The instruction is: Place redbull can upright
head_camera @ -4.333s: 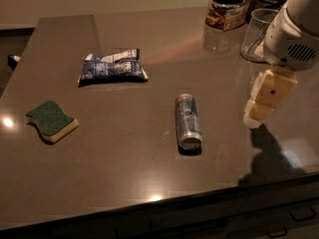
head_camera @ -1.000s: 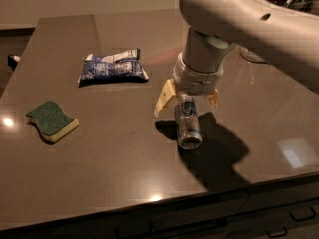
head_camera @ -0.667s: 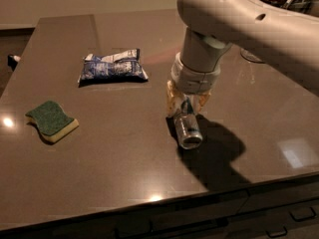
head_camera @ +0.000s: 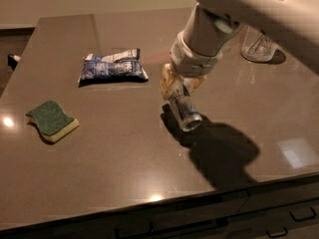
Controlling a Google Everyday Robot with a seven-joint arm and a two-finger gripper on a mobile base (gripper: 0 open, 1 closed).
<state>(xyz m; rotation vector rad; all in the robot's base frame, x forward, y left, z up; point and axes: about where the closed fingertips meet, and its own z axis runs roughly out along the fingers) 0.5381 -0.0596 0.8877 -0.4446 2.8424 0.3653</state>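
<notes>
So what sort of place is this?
Probably a kitchen or break-room counter: dark countertop with drawers beneath, a sponge, a snack bag, and the gripper closed on the redbull can mid-counter.

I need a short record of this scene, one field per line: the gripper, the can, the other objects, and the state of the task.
gripper: mid-table, shut on the far end of the redbull can
redbull can: tilted, free end toward the camera, not upright
snack bag: lying flat, left of the gripper, apart from it
sponge: near the left edge, green side up
glass: far right, behind the arm
table: dark, glossy
task state: can gripped, not yet upright
</notes>
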